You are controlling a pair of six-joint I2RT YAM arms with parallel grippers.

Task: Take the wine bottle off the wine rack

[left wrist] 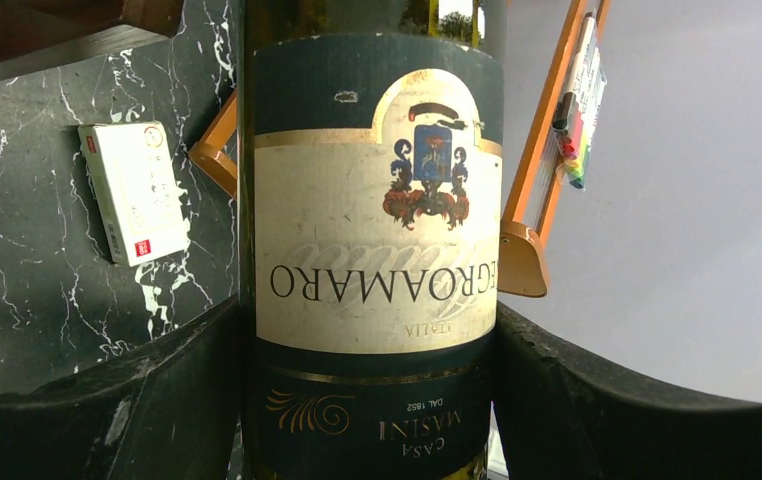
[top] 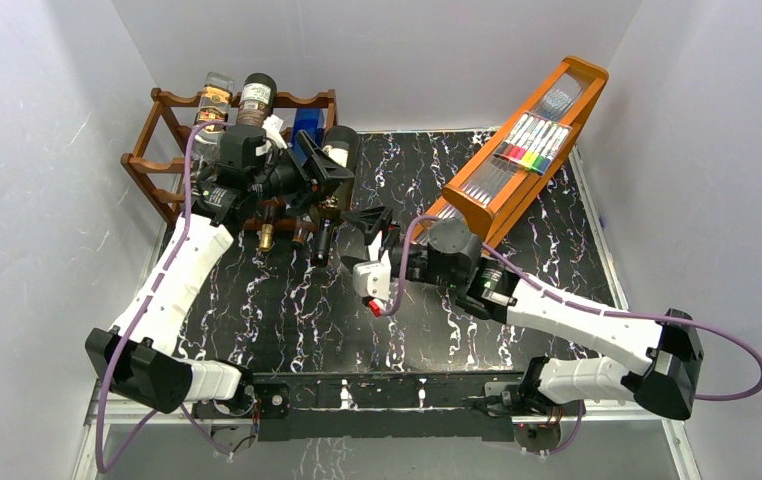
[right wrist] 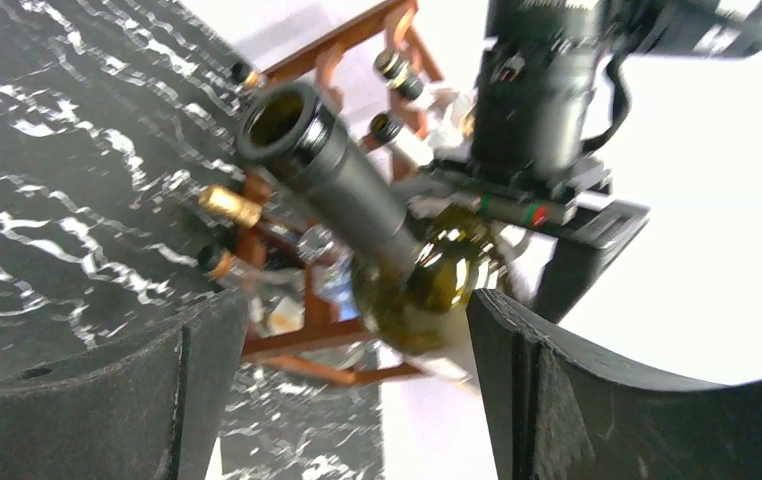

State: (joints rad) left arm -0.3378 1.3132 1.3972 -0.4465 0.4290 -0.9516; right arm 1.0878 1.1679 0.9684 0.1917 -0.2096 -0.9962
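Note:
The dark reddish-brown wine rack [top: 172, 150] stands at the back left and holds several bottles. My left gripper [top: 309, 170] is shut on the body of a dark green wine bottle [top: 341, 146] at the rack's right end. The bottle is tilted, with its neck [top: 322, 240] pointing toward the near side. In the left wrist view the labelled bottle [left wrist: 377, 240] fills the gap between my fingers [left wrist: 157, 400]. My right gripper [top: 370, 223] is open just right of the neck. In the right wrist view the bottle [right wrist: 357, 210] lies ahead of the open fingers [right wrist: 547, 390], with the rack [right wrist: 302, 340] behind it.
A slanted orange tray stand with coloured markers [top: 527, 140] stands at the back right, close behind my right arm. A small white box [top: 370, 280] lies on the black marble table [top: 287, 310] below my right gripper. Other bottle necks [top: 267, 238] stick out of the rack's front.

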